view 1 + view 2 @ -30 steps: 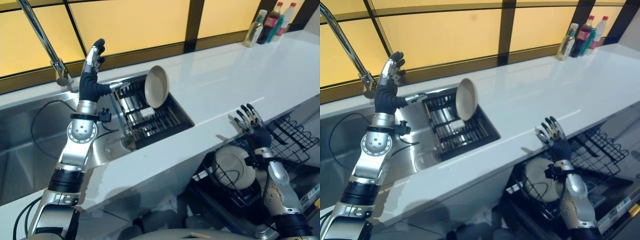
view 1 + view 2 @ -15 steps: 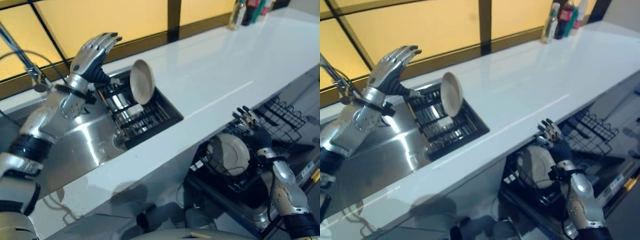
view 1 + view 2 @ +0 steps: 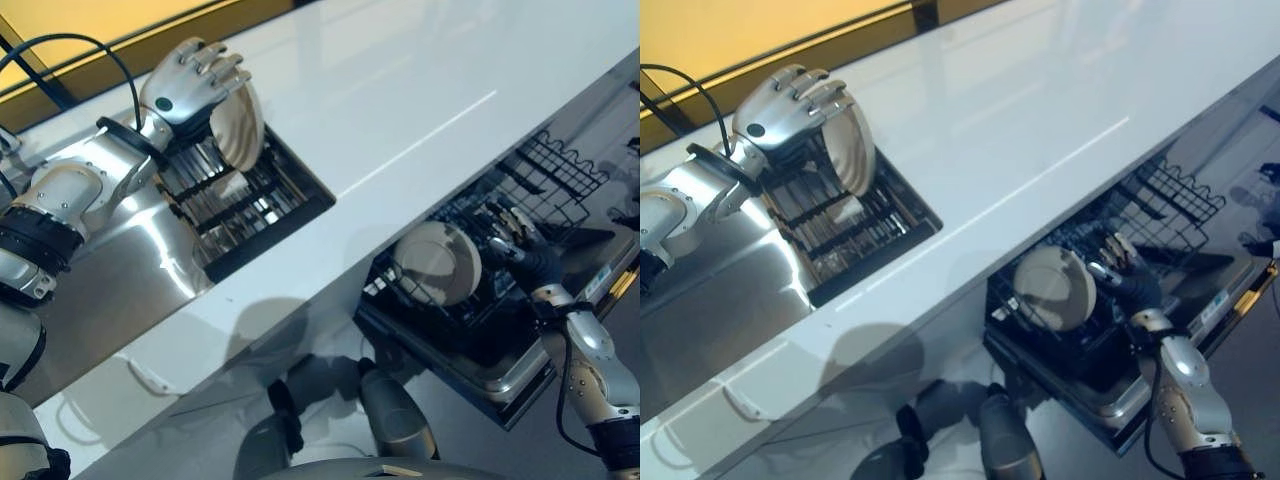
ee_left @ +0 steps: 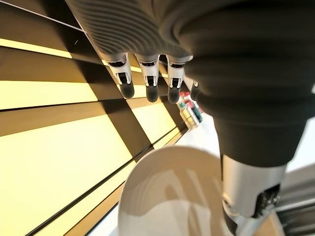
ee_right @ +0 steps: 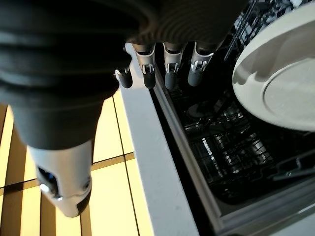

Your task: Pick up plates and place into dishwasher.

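Left hand (image 3: 190, 88) poised right over the round cream plate (image 3: 238, 125) standing on edge in the black wire drying rack (image 3: 245, 205) sunk beside the steel sink; fingers arched over the top rim, thumb apart on the near side, nothing clamped as yet, and actual contact with the rim impossible to tell. Plate directly beneath the fingertips, faces upright, edge-on line running roughly across the palm; a straight closing of fingers and thumb looks enough for a grip. Clearly the nearer hand to this plate; right hand (image 3: 1122, 275) well apart, down at the pulled-out black dishwasher basket (image 3: 1160, 215), fingers loose and spread, holding nothing, just beside a second cream plate (image 3: 1052, 288) already standing in the tines. Free room above the rack for a lift; rack wires close below the plate, window frame just behind the knuckles; wide bare white countertop (image 3: 400, 90) lying between rack and dishwasher for the carry across.
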Available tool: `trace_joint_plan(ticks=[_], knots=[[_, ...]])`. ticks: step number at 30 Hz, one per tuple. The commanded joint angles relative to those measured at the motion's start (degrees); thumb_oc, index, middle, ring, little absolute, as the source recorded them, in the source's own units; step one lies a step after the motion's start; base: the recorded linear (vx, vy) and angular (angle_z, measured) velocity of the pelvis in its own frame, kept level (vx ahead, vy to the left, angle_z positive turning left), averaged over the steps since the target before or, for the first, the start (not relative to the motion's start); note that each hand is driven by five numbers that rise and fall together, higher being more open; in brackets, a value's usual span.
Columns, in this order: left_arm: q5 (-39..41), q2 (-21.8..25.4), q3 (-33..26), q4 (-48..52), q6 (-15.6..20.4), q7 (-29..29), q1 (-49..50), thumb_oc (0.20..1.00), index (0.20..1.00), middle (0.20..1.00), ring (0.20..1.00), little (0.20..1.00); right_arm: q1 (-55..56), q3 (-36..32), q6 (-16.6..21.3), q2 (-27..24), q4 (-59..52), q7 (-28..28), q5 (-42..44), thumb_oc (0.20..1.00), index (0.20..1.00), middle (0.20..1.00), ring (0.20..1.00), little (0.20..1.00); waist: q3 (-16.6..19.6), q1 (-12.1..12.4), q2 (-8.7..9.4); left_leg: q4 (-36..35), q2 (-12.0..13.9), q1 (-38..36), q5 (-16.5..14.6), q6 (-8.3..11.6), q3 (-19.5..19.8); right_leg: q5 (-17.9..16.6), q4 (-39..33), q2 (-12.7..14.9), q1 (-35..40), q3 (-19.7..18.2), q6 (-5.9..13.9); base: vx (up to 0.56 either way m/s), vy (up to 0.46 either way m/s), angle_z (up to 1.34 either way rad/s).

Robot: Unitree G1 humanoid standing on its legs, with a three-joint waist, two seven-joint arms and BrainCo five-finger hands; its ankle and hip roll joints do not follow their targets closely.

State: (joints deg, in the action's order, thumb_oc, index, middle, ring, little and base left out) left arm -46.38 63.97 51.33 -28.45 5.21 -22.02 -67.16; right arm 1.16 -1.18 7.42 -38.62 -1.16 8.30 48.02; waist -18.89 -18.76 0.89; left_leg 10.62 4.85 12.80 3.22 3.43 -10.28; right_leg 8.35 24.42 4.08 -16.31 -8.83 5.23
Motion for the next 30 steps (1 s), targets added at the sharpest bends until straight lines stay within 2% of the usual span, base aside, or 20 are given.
trace_joint_plan(ticks=[1,7,10,15,20,21,22,30], knots=[[-1.9,1.3,0.2,-2.4,-5.5,-0.3,-6.7,1.000,1.000,1.000,1.000,1.000,-5.2,-0.6,4.9,-3.0,-2.4,-0.4,3.1,1.000,1.000,1.000,1.000,1.000,0.0,-1.1,-0.03,5.5,3.8,0.5,-5.8,1.06,0.0,-8.6,-5.8,0.8,-5.2,0.6,3.25,-0.06,0.023,-0.07],[-8.6,1.8,2.6,-4.5,-8.7,-1.5,-11.4,1.000,1.000,1.000,1.000,1.000,-5.6,-0.8,6.0,-3.8,-2.9,0.3,4.2,1.000,1.000,1.000,1.000,1.000,-2.1,-1.5,0.38,5.5,4.7,3.4,-4.8,1.54,0.1,-8.3,-4.8,0.8,-7.5,0.8,2.80,-0.03,0.010,-0.07],[-10.6,1.5,4.0,-5.8,-10.5,-3.9,-13.9,1.000,1.000,1.000,1.000,1.000,-5.6,-0.6,6.7,-3.5,-3.7,0.2,4.7,1.000,1.000,1.000,1.000,1.000,-2.9,-1.6,0.92,5.3,5.3,5.1,-3.9,1.78,0.2,-8.5,-4.3,0.6,-8.9,1.0,2.64,-0.06,-0.018,0.01],[-14.2,0.7,4.5,-8.3,-11.3,-7.6,-16.2,1.000,1.000,1.000,1.000,1.000,-5.2,-0.2,7.0,-3.1,-5.1,-0.3,4.9,1.000,1.000,1.000,1.000,1.000,-3.4,-1.7,1.61,5.6,6.2,6.7,-3.3,2.04,-0.2,-8.6,-4.2,0.6,-9.8,1.5,2.35,-0.01,-0.011,-0.01],[-18.4,0.0,6.4,-10.7,-11.1,-2.6,-18.6,1.000,1.000,1.000,1.000,1.000,-5.3,0.1,7.4,-2.8,-6.0,-0.8,5.3,1.000,1.000,1.000,1.000,1.000,-3.6,-1.7,2.36,5.7,6.9,7.5,-3.0,2.20,-0.5,-8.7,-4.3,0.7,-10.1,2.0,2.33,-0.02,-0.030,-0.03],[-18.2,-0.1,6.8,-11.2,-11.4,-1.9,-19.0,0.846,0.846,0.846,0.846,0.846,-5.3,0.1,7.5,-2.7,-6.0,-0.7,5.3,1.000,1.000,1.000,1.000,1.000,-3.6,-1.8,2.44,5.6,7.0,7.6,-2.9,2.22,-0.5,-8.7,-4.3,0.7,-10.1,2.0,2.35,-0.01,-0.012,-0.05],[-17.2,-0.3,7.4,-11.7,-12.0,-0.5,-19.4,0.200,0.200,0.200,0.200,0.200,-5.3,0.0,7.3,-2.9,-6.3,-0.7,5.6,1.000,1.000,1.000,1.000,1.000,-3.6,-1.9,2.54,5.7,7.1,7.7,-2.9,2.22,-0.7,-8.7,-4.4,0.8,-10.1,2.1,2.35,0.00,0.000,0.00],[-15.7,-0.9,8.6,-13.5,-11.5,0.9,-20.5,0.200,0.200,0.200,0.200,0.200,-5.6,0.4,7.7,-2.5,-6.4,-0.7,5.4,1.000,1.000,1.000,1.000,1.000,-3.7,-1.8,2.56,5.4,7.5,7.6,-2.7,2.41,-1.0,-8.5,-5.1,1.2,-9.3,2.4,2.33,0.00,0.001,-0.03]])
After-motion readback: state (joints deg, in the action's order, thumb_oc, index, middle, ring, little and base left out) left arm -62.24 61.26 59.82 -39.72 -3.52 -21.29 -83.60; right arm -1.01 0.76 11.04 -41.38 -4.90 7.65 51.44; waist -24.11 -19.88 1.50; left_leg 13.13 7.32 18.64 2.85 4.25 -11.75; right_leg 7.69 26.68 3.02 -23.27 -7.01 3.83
